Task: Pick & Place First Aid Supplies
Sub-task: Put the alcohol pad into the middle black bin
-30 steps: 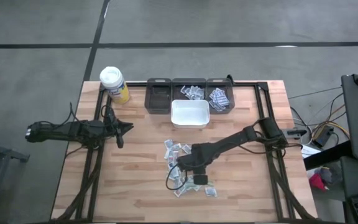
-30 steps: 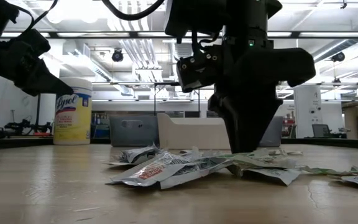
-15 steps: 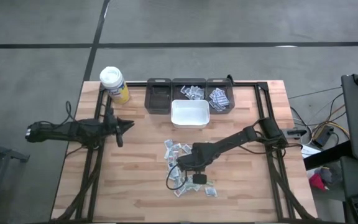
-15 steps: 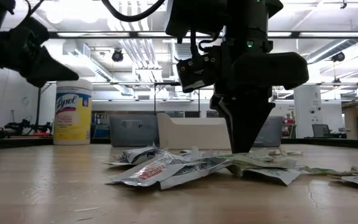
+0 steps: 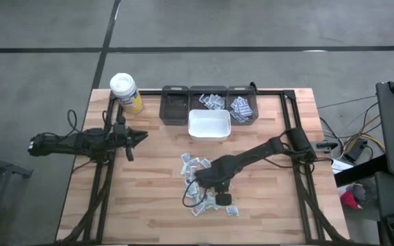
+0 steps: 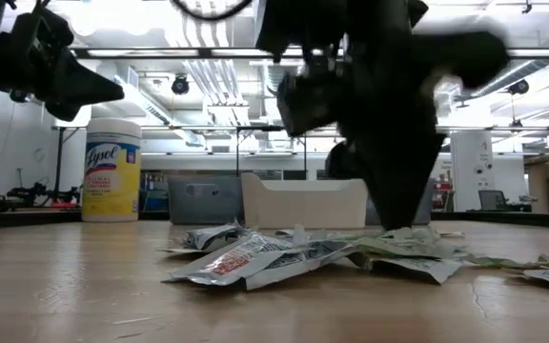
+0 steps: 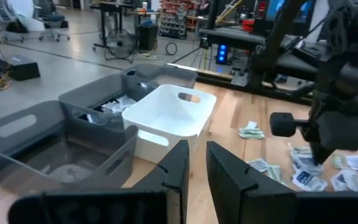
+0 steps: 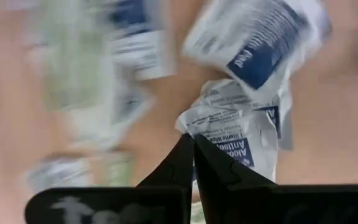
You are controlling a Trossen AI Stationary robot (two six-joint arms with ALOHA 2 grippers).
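Right gripper [image 5: 219,196] is down among the first aid packets [image 5: 195,166] scattered on the table [image 5: 156,215], toward its near middle. In our right wrist view its two fingers [image 8: 180,163] meet at the tips, clenched together, with a crumpled packet [image 8: 244,134] just past them; we cannot tell whether any paper is pinched between them. That packet carries blue print we can read in part, "Alcohol", which no other view resolves.

Our left gripper [image 5: 141,139] hangs above the table's left half, well apart from the pile, its fingers [image 7: 178,168] nearly together with a thin gap and nothing between them.

The high view shows bare wood on the near left and along the left edge, and the pile well inside every edge. At the far edge we see three grey bins [image 5: 208,104] in a row, the middle and right ones holding packets, and a white bin [image 5: 208,124] just in front of them. A white-lidded yellow canister [image 5: 126,92] stands at the far left corner; only the low view lets us read its label, "Lysol". That view also shows the nearest packet [image 6: 246,262] with red print, lying flat with the pile. The left wrist view adds an opening in the white bin's wall.
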